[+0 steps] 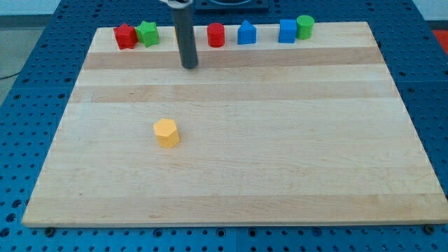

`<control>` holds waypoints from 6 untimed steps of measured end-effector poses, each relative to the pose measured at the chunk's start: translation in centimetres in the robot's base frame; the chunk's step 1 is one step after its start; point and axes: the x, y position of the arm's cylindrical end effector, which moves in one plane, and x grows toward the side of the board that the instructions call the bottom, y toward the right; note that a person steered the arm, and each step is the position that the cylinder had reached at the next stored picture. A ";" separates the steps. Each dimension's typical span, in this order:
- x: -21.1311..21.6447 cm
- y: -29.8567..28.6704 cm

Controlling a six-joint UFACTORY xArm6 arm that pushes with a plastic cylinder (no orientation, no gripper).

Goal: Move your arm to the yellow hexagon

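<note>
The yellow hexagon sits alone on the wooden board, left of the board's middle. My rod comes down from the view's top and my tip rests on the board near its top edge, well above the yellow hexagon and a little to its right. The tip touches no block. It stands between the green block and the red cylinder of the top row.
A row of blocks lines the board's top edge: a red block, a green star-like block, a red cylinder, a blue house-shaped block, a blue cube and a green cylinder.
</note>
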 end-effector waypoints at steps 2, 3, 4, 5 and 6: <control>12.2 5.1; 17.6 6.9; 19.4 1.9; 19.3 -3.9; 18.4 -7.4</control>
